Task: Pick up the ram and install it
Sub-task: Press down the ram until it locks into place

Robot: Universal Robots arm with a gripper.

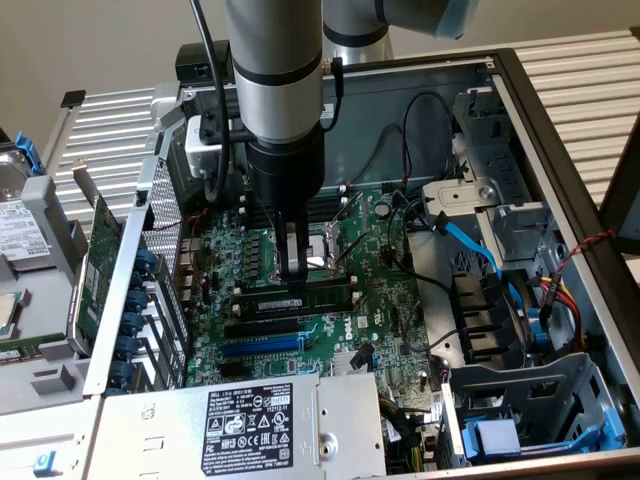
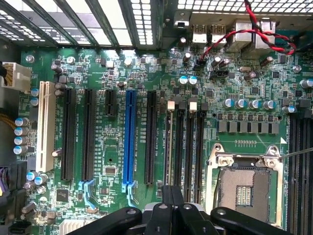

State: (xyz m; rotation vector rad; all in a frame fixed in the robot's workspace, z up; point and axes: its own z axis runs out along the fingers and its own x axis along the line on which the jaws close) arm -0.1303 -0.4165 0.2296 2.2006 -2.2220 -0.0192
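Ram (image 1: 300,297) seemingly under hand (image 1: 294,272).

Green motherboard (image 2: 117,161), blue slot (image 2: 129,139), power supply (image 1: 250,425).

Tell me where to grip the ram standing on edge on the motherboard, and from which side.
Take the ram by its two flat faces at mid-length, coming straight down. It is long, thin, on edge along the memory slots; the gripper hangs right over it.

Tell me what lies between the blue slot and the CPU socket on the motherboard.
A long black expansion slot, then a bank of black memory slots, seen clearly in the wrist view.
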